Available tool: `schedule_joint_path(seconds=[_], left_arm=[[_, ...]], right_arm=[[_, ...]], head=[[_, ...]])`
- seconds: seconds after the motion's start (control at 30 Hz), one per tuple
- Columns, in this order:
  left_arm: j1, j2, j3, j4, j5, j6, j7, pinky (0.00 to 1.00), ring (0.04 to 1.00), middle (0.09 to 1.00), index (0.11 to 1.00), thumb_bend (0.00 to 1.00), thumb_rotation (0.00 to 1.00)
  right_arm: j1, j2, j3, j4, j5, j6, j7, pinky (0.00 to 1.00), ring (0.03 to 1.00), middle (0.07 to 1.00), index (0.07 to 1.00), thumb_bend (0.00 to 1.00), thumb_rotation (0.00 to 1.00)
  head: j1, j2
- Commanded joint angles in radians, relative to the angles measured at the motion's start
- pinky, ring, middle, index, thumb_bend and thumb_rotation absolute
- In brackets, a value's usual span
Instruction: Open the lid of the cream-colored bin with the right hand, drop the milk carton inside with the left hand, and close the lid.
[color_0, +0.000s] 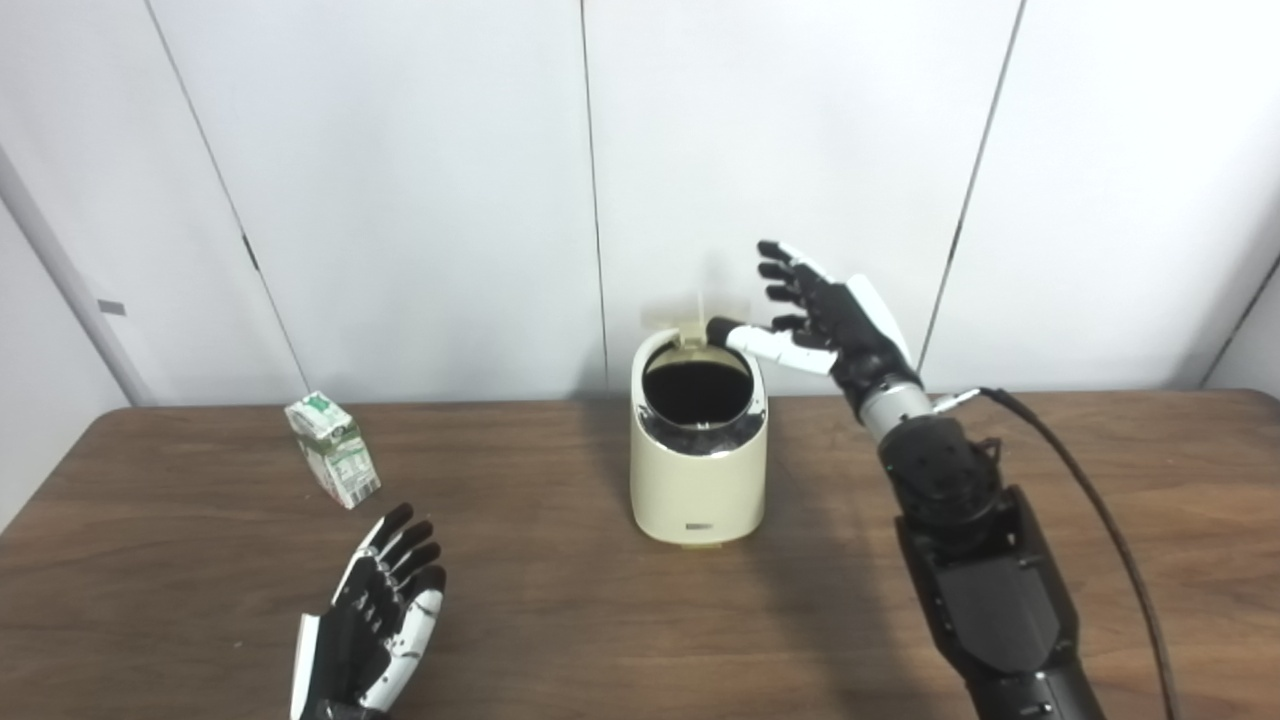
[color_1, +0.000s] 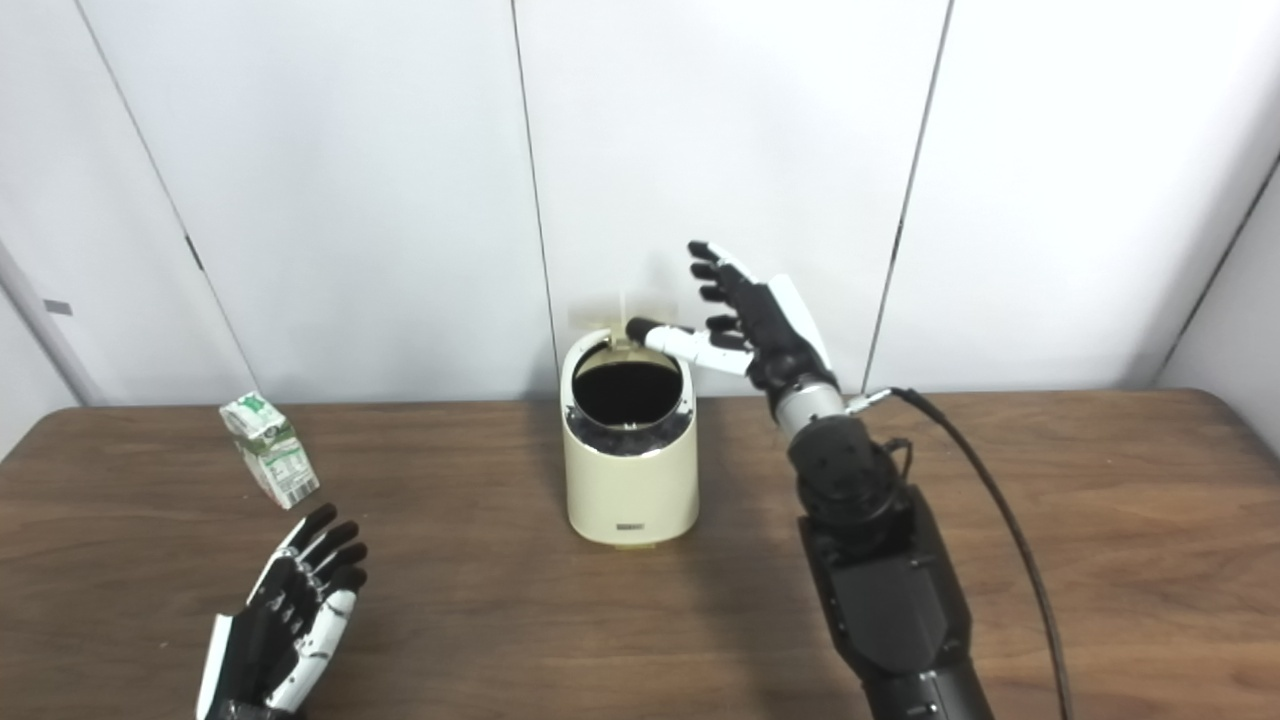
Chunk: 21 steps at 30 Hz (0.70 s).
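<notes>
A: Left to right, quick. Where's the milk carton (color_0: 334, 449)?

B: Upright on the table (color_0: 560, 620), far-left, a bit tilted, well apart from the bin. Your left hand (color_0: 375, 620) is near it, on the near side: released, fingers spread, holding nothing.

A: Bin?

B: Cream-colored bin (color_0: 698, 450) sits mid-table, mouth showing dark & open. The lid (color_0: 690, 312) is blurred at the back rim, so I'd say it's mid-swing; can't tell how far up.

A: Right hand?

B: Right hand (color_0: 825, 320) is up beside the bin's back rim, fingers splayed, gripping nothing, thumb tip at the lid edge.

A: So how do I do this bit well?

B: Imo keep the thumb against the lid till it's fully back & stays put. Don't press down on the rim or the bin may tip. Then bring the left hand to the carton, wrap around its sides, not the slanted top.
</notes>
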Motion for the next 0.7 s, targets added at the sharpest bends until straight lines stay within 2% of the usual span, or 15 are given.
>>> schedule_joint_path(seconds=[0.0,0.1,0.27,0.33,0.43,0.5,0.6,0.67], left_arm=[[0.018,-0.004,-0.002,0.009,0.002,0.001,0.004,0.77,0.807,0.840,0.905,0.45,0.40],[0.018,-0.003,-0.001,0.008,-0.002,0.002,0.003,0.77,0.806,0.838,0.904,0.45,0.39],[0.020,-0.001,-0.003,0.003,0.000,0.001,0.001,0.77,0.806,0.841,0.902,0.45,0.39],[0.020,-0.001,-0.002,0.002,0.000,-0.001,0.000,0.77,0.809,0.842,0.903,0.44,0.39],[0.019,0.002,-0.001,0.002,-0.002,0.000,-0.001,0.77,0.809,0.841,0.902,0.45,0.39],[0.018,0.004,0.001,0.001,-0.006,0.000,-0.002,0.77,0.806,0.839,0.903,0.46,0.39],[0.018,0.005,0.004,-0.003,-0.003,0.007,0.001,0.77,0.805,0.839,0.901,0.44,0.38],[0.017,0.009,0.005,-0.005,-0.001,0.009,0.000,0.77,0.806,0.840,0.902,0.43,0.38]], right_arm=[[-0.012,0.009,-0.039,-0.053,0.045,0.015,0.011,0.77,0.885,0.912,0.903,0.61,0.50],[0.015,0.017,-0.070,-0.082,0.073,0.019,0.028,0.78,0.876,0.907,0.916,0.55,0.52],[0.077,0.036,-0.129,-0.139,0.170,0.019,0.056,0.84,0.891,0.906,0.917,0.51,0.52],[0.116,0.024,-0.140,-0.172,0.222,0.019,0.079,0.86,0.927,0.936,0.936,0.48,0.58],[0.173,-0.002,-0.144,-0.217,0.258,0.019,0.094,0.86,0.937,0.950,0.939,0.51,0.72],[0.207,-0.016,-0.147,-0.240,0.280,0.019,0.093,0.87,0.940,0.949,0.948,0.51,0.76],[0.264,-0.020,-0.156,-0.277,0.317,0.019,0.066,0.88,0.938,0.944,0.945,0.43,0.77],[0.301,-0.011,-0.156,-0.302,0.332,0.019,0.038,0.88,0.932,0.935,0.920,0.43,0.74]], head=[[-0.002,0.002],[-0.002,0.003],[0.002,0.009],[0.003,0.011],[0.000,0.015],[-0.004,0.018],[-0.006,0.019],[-0.004,0.021]])
